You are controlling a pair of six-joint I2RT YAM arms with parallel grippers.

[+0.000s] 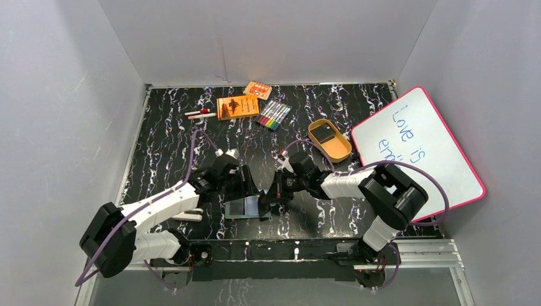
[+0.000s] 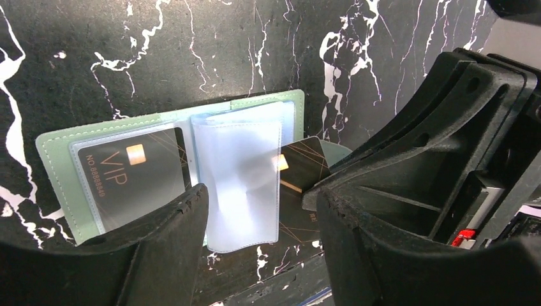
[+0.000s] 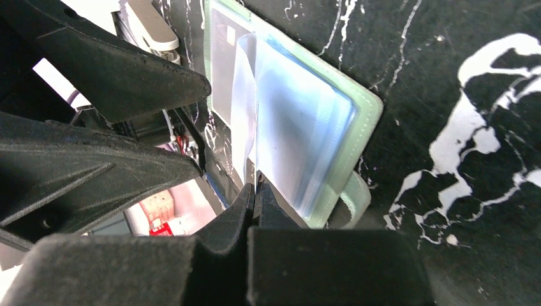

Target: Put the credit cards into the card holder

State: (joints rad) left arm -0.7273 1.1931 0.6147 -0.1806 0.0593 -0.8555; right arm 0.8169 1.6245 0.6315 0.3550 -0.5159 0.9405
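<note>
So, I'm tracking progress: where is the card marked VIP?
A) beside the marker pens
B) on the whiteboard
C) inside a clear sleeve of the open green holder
C: the VIP card lies behind clear plastic in the open card holder.

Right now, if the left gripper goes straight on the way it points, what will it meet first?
Probably the clear sleeve of the open card holder, lying directly ahead of the left gripper between its open jaws; depth is hard to judge.
</note>
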